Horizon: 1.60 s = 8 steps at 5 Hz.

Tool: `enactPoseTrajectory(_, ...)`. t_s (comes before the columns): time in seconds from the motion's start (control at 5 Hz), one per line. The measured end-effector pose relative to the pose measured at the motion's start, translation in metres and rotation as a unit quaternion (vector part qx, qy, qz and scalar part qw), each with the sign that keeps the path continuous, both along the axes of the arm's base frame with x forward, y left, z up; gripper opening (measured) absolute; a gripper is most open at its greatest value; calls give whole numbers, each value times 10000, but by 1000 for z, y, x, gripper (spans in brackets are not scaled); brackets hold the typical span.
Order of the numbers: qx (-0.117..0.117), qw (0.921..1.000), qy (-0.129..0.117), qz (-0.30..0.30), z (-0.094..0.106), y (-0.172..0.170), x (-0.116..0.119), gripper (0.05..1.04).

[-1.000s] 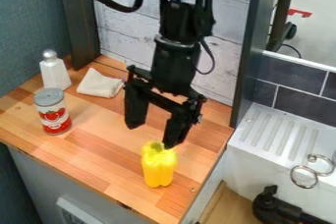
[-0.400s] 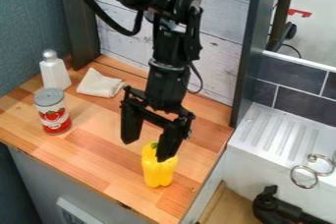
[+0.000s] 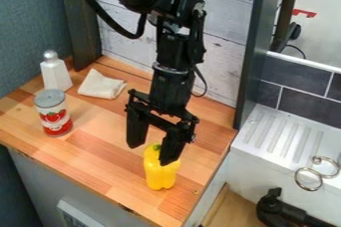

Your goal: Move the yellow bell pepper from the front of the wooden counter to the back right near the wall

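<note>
The black gripper (image 3: 150, 155) hangs over the right part of the wooden counter, its two fingers spread apart. Just below it a yellow bell pepper (image 3: 160, 173) stands upright near the counter's front right. One finger overlaps the pepper's upper right side in the view; whether it touches cannot be told. The other finger is up and to the left of the pepper's green stem. Nothing is held.
A tomato can (image 3: 53, 113) stands at the left of the counter (image 3: 100, 156), with a white bottle (image 3: 55, 71) behind it and a folded beige cloth (image 3: 101, 84) beside the bottle. At the right is a white sink (image 3: 283, 139) with metal rings.
The gripper has come down and slightly to the left, closer to the pepper, mostly before the middle frame. The pepper and the other objects have not moved.
</note>
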<state>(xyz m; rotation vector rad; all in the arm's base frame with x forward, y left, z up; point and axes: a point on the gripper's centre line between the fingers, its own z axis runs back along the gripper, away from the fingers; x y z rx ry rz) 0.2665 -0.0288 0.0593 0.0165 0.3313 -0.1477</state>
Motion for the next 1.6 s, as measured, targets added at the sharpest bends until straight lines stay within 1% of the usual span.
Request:
enactPoseTrajectory(0.4,2,10000,-31,33,1,-1,1,313)
enactPoseTrajectory(0.6,-43,10000,-49,68,0,-3,2,150)
enactPoseTrajectory(0.8,-90,9998,-4,203,4,-5,3,105)
enactPoseTrajectory(1.0,168,9986,-177,470,28,-1,20,104)
enactPoseTrajectory(1.2,379,9972,-445,463,51,4,49,104)
enactPoseTrajectory(1.4,440,9964,-464,552,49,20,66,104)
enactPoseTrajectory(1.6,447,9969,-362,536,33,29,80,104)
